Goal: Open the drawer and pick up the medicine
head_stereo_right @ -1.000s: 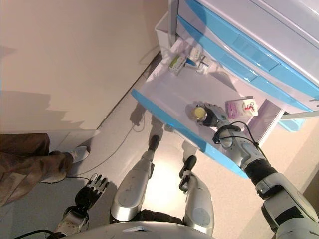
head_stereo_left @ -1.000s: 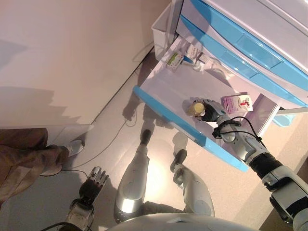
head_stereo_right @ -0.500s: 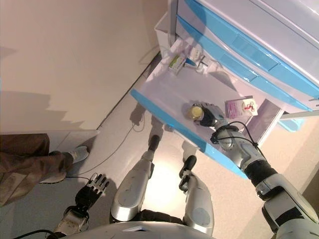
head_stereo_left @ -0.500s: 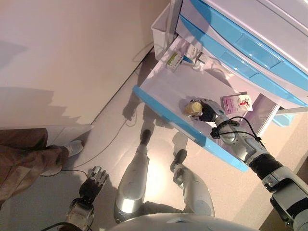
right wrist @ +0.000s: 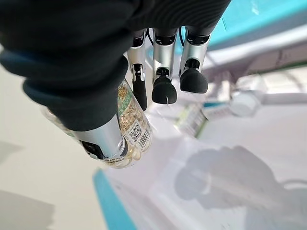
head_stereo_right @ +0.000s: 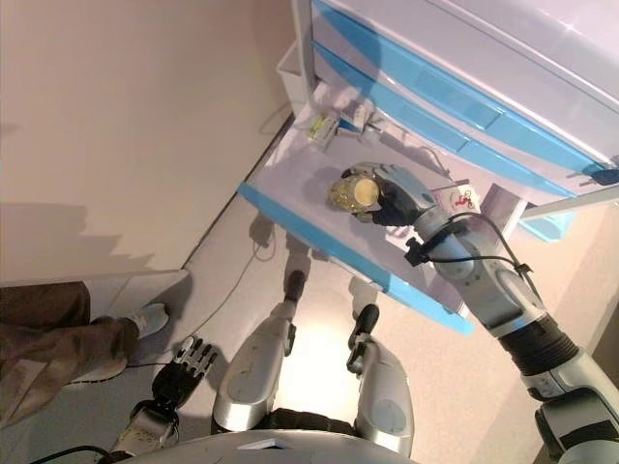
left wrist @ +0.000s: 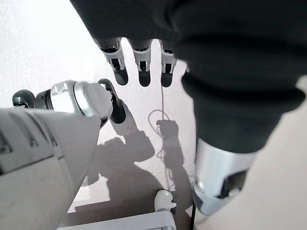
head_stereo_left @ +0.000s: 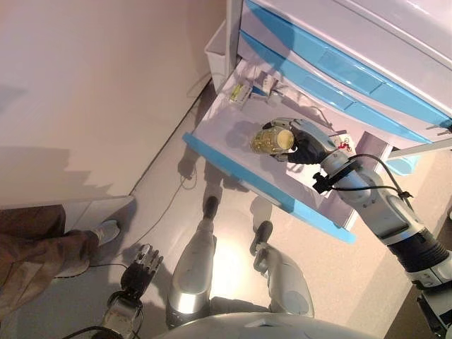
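The lower blue-fronted drawer (head_stereo_left: 263, 188) of the white cabinet stands pulled out. My right hand (head_stereo_left: 309, 143) is shut on a clear medicine bottle (head_stereo_left: 272, 140) with yellowish contents and holds it on its side, above the drawer's white floor. The right wrist view shows the bottle (right wrist: 128, 125) pinned between the thumb and the curled fingers (right wrist: 163, 89). Small medicine boxes (head_stereo_left: 241, 92) lie at the drawer's back. A pink-and-white box (head_stereo_left: 344, 142) shows partly behind my wrist. My left hand (head_stereo_left: 141, 267) hangs low near the floor, open and empty.
Two closed blue drawers (head_stereo_left: 339, 70) sit above the open one. A white bin (head_stereo_left: 215, 48) stands beside the cabinet by the wall. A person's leg (head_stereo_left: 35, 251) and white shoe (head_stereo_left: 106, 230) are on the floor at the left, by a low white board (head_stereo_left: 85, 206).
My right hand has lifted the bottle up out of the drawer and towards the camera. The whole view has shifted too. The left hand has stayed low.
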